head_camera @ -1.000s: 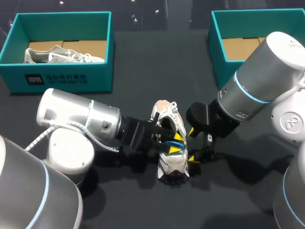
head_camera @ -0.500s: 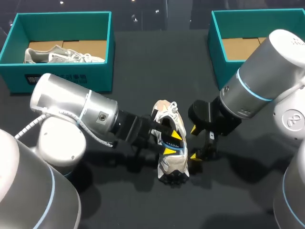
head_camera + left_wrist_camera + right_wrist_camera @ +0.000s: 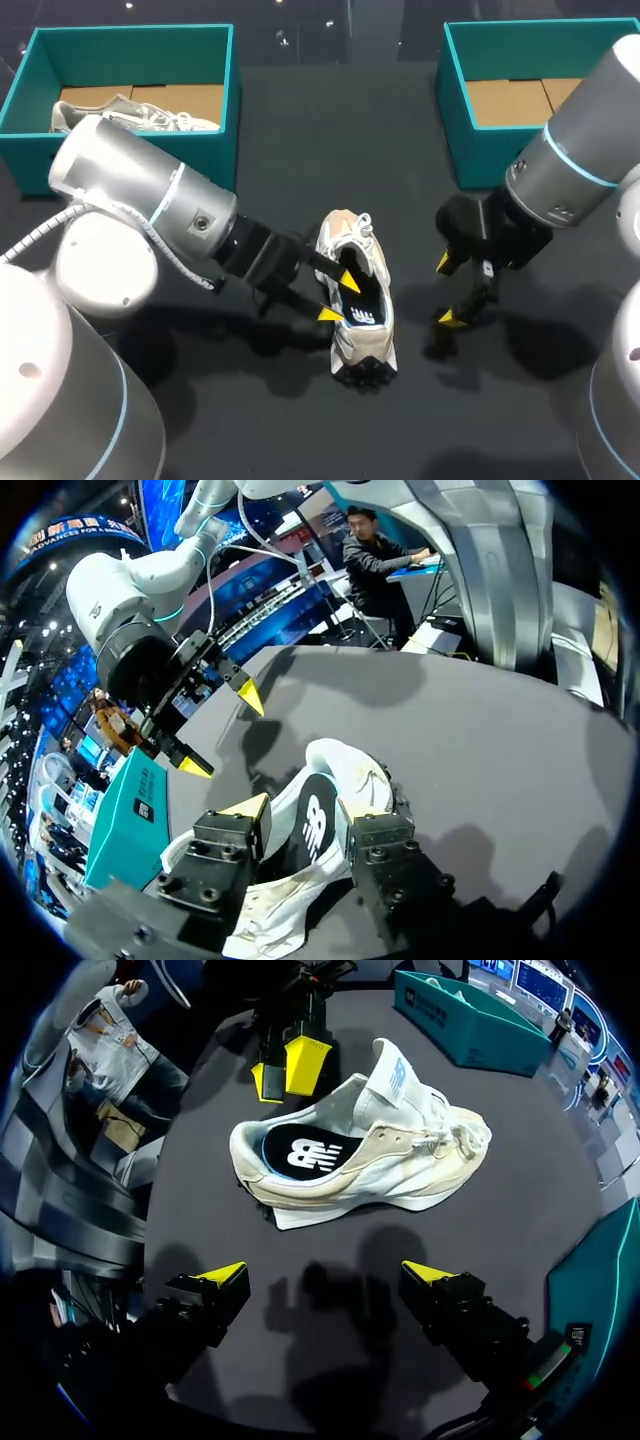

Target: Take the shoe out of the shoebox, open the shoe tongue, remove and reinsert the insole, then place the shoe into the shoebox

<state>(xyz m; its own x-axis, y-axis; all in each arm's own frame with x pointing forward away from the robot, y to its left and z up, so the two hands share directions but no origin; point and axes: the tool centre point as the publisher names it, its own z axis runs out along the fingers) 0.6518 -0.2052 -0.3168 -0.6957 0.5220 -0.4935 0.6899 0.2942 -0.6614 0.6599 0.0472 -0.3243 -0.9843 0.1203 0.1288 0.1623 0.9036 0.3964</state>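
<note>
A white and beige shoe (image 3: 358,335) lies on its sole in the middle of the black table, its tongue (image 3: 392,1075) standing up. A dark insole (image 3: 300,1150) with a white logo lies flat inside it. My left gripper (image 3: 340,297) hovers open at the shoe's left side by the heel opening, its yellow tips touching nothing; in the left wrist view the shoe (image 3: 345,765) shows between and ahead of its fingers (image 3: 245,810). My right gripper (image 3: 447,290) hangs wide open over bare table to the right of the shoe (image 3: 420,1150).
A teal shoebox (image 3: 130,160) at the back left holds a second grey-white shoe (image 3: 130,115). Another teal shoebox (image 3: 455,110) at the back right shows only its cardboard floor. Black table lies in front of and around the shoe.
My left gripper has drawn back left out of the shoe and opened wider, leaving the insole flat inside. My right arm has moved right, away from the shoe.
</note>
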